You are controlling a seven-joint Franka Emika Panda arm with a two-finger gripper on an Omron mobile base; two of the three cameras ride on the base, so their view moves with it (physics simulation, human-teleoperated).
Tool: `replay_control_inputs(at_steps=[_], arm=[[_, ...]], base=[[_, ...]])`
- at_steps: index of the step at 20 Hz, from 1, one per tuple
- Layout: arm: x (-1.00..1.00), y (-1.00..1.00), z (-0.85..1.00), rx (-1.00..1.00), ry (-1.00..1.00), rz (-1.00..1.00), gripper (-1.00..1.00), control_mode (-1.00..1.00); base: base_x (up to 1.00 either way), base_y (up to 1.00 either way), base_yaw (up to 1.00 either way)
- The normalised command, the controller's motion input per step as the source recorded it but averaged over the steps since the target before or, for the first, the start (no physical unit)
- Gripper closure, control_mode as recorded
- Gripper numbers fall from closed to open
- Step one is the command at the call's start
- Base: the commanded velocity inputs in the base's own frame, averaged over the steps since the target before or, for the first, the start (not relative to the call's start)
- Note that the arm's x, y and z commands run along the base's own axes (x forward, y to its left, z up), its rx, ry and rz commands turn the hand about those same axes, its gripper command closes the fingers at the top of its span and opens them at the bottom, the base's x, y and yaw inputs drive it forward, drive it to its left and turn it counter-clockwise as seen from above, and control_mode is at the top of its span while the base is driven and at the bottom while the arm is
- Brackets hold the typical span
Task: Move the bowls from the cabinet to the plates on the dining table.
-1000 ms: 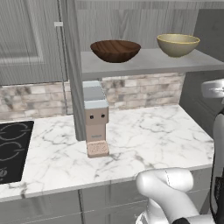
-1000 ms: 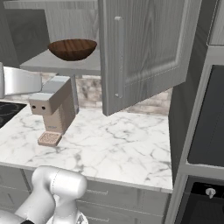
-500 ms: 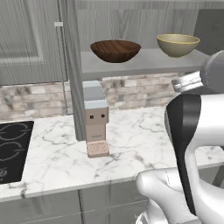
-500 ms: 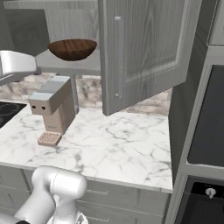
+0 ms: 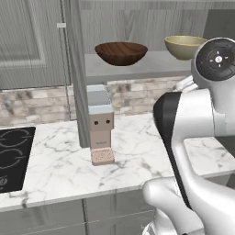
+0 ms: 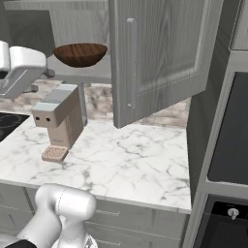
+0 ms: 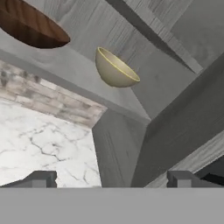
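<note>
Below the open cabinet (image 5: 151, 18), the arm has swung up since a second ago, now rising large in the left base view. The end effector (image 7: 111, 179) gapes fully wide, holding nothing. Beyond it lies the white marble worktop (image 5: 137, 156) with a brick backsplash (image 5: 41, 98), a small coffee machine (image 5: 100, 124) and a black hob (image 5: 11, 156). Ahead and above its fingertips (image 7: 41, 178), the pale yellow-olive bowl (image 7: 114, 69) sits on the cabinet shelf (image 5: 142, 66); the dark wooden bowl (image 7: 28, 24) sits farther off, to that bowl's left.
</note>
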Motion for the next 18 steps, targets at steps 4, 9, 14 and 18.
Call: replay_control_inputs(at_steps=[4, 9, 14, 18], arm=[[0.13, -0.11, 0.16, -0.1, 0.21, -0.06, -1.0, -1.0], [0.23, -0.17, 0.02, -0.07, 0.16, -0.08, -1.0, -1.0], [0.41, -0.19, -0.21, -0.08, 0.06, -0.09, -1.0, -1.0], [0.41, -0.19, -0.15, -0.05, 0.0, -0.09, -1.0, -1.0]], base=[[0.0, 0.0, 0.0], [0.0, 0.0, 0.0], [0.0, 0.0, 0.0], [0.0, 0.0, 0.0]])
